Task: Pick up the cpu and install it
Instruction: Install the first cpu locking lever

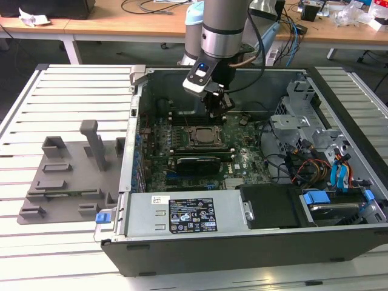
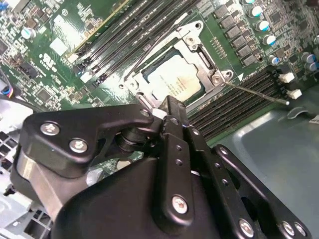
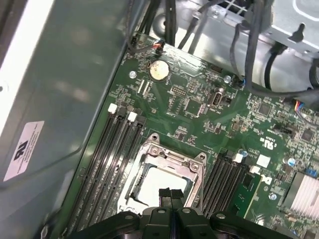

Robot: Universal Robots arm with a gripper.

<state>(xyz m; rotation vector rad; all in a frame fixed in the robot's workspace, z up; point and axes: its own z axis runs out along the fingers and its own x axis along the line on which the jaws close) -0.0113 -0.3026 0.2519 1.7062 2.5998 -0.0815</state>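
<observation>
The cpu (image 2: 175, 82) lies flat inside the metal socket frame (image 2: 202, 55) on the green motherboard, its silver-grey top facing up; it also appears in the first wrist view, cpu (image 3: 157, 180). My gripper (image 3: 170, 193) hovers just above the socket's edge with its two black fingertips pressed together and nothing between them. In the second wrist view the gripper (image 2: 171, 105) sits over the cpu's near corner. In the exterior view the gripper (image 1: 217, 110) hangs inside the open computer case, just behind the socket (image 1: 203, 134).
Memory slots (image 3: 115, 149) flank the socket on both sides. A grey plastic tray with upright posts (image 1: 66, 176) stands on the slatted table at the exterior view's left. Cables and a drive cage (image 1: 303, 121) fill the case's right side; a power supply (image 1: 182, 212) spans the front.
</observation>
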